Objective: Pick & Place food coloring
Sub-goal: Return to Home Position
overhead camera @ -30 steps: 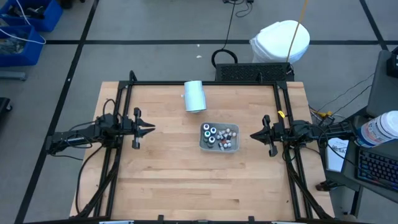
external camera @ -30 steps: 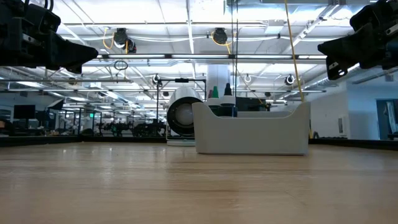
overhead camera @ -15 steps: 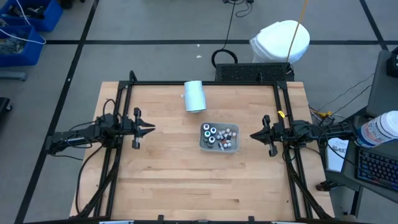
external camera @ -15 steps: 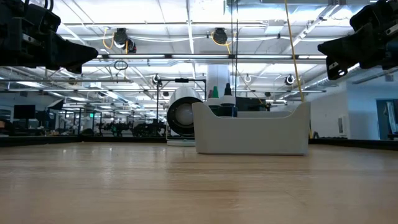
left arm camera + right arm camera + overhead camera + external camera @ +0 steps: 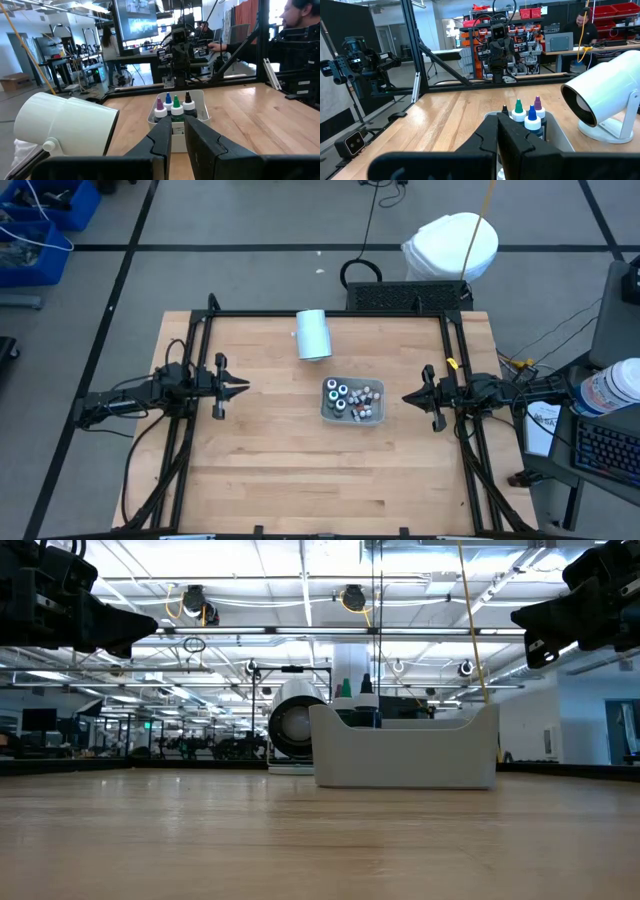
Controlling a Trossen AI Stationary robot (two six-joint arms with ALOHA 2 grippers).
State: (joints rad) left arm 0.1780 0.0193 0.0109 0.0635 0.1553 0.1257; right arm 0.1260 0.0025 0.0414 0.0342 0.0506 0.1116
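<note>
Fingers (image 5: 159,142) of left gripper (image 5: 245,387): narrow slit apart, empty | right gripper (image 5: 405,397) fingers (image 5: 514,142): pressed together, empty | both hang at opposite desk (image 5: 270,470) sides | food coloring bottles (image 5: 350,397): inside grey tray (image 5: 325,413), mid-desk, near white cylinder (image 5: 313,335)

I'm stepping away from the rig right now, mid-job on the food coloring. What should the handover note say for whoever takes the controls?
Left gripper: empty, parked over the left side of the wooden table, pointing inward.
Right gripper: shut, empty, parked over the right side, facing the left one.
Small food coloring bottles: every one in view stands inside the grey rectangular tray near the table's middle; none lies loose on the wood.
Large white cylinder: on its side toward the far edge, apart from the tray.
Done: placing looks complete.
Left: nothing visible to pick; probably only confirm both arms are at rest.
</note>
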